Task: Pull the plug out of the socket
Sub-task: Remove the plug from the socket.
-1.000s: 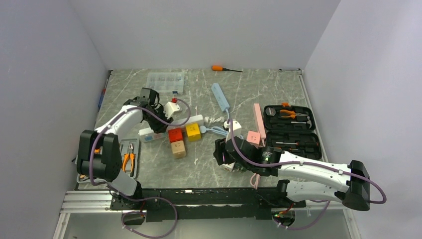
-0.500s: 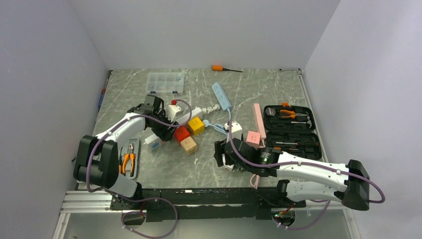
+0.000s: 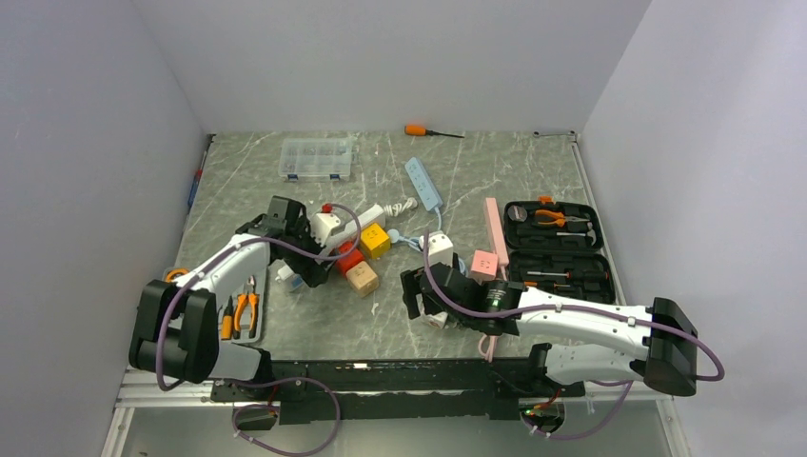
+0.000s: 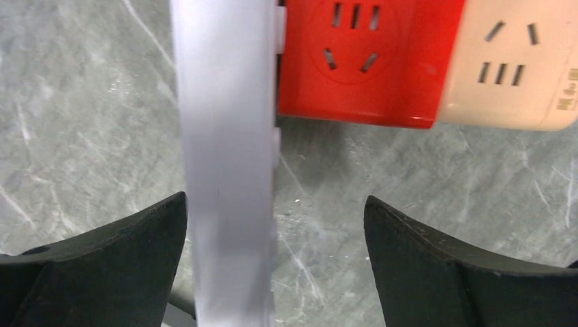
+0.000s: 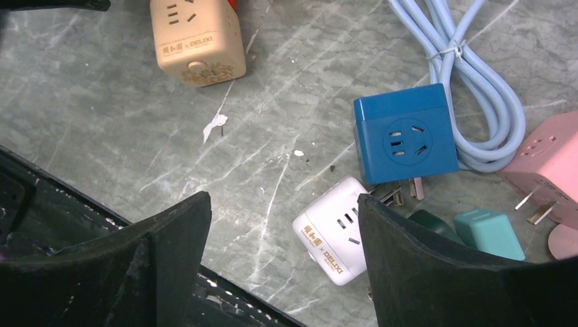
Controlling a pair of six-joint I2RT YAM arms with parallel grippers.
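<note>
left wrist view shows the left gripper with its two black fingers standing wide apart, so it is open and it grips nothing. a white power strip runs between them, close to the left finger, with free table between it and the right finger. beyond the strip a red cube socket lies against its side, and a beige cube socket touches the red one.

in the right wrist view the right gripper is also open, its jaws spread wide. a white cube socket lies on the table between the fingers, near the right one; i cannot tell if it touches that finger. just behind it sits a blue cube socket. its plug pins are bare and sit in no socket, very near the white cube. a light blue cable loops beside the blue cube. a pink cube socket and a teal plug lie to the right.

from the top external view, both grippers are low over the marble table, the left one near a yellow cube. an open tool case is at the right.
</note>
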